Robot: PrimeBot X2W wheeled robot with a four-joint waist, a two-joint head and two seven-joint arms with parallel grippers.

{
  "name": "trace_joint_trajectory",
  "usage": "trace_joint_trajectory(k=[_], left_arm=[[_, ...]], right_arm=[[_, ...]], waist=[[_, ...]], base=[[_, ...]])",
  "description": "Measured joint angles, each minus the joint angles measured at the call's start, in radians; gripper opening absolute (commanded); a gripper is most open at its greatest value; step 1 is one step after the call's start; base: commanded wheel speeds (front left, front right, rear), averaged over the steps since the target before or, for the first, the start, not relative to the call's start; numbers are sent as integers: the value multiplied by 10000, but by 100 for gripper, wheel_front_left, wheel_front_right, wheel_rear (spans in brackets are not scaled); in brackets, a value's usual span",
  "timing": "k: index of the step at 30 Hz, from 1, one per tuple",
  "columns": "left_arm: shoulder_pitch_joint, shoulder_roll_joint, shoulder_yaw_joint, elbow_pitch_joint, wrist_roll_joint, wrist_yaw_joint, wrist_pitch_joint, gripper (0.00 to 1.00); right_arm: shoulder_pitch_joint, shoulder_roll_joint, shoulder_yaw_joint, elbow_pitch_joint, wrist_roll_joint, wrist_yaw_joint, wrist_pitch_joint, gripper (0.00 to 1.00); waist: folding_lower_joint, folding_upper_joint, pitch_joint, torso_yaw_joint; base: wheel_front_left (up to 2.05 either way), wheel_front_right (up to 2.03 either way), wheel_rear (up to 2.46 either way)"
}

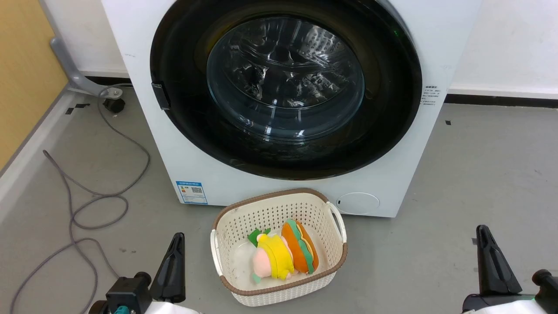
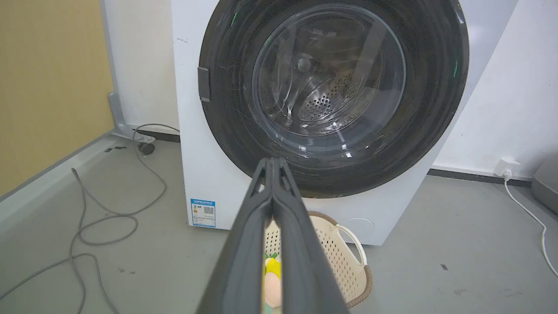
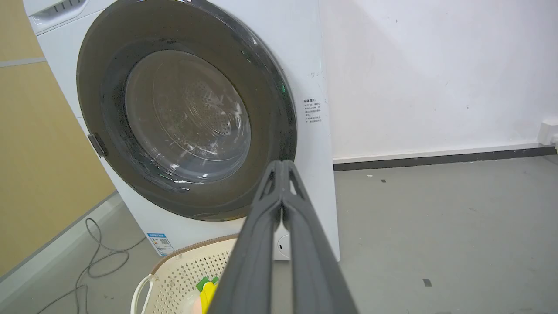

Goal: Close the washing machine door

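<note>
Head view sets the washing machine [image 1: 183, 144] square ahead of me, a white box on the grey floor [image 1: 488, 174]. The washing machine door [image 1: 285, 83] — a black ring round a bulging glass window — lies flush in its front, with the steel drum [image 1: 305, 48] showing through the glass. Just before the machine's lower front stands a cream perforated basket [image 1: 226, 279]. My left gripper [image 1: 178, 239] sits at the lower left and my right gripper [image 1: 481, 230] at the lower right, both well apart from the door. In the wrist views each pair of fingers is pressed together at the tips, pinching nothing. In the basket lie a yellow-and-pink plush toy [image 1: 272, 259] and, touching it, a burger-shaped plush [image 1: 301, 246] — and a small blue sticker [image 1: 192, 192] marks the machine's lower left corner.
</note>
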Motion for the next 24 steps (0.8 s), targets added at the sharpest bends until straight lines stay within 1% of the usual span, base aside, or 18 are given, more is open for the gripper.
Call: trace_joint_trajectory(k=[24], left_arm=[[-9,0,73,-178,286,54,472,0]], right_arm=[[-35,2,150,-36,-439,0,477,0]], waist=[[0,0,25,-106]], base=[[0,0,0]])
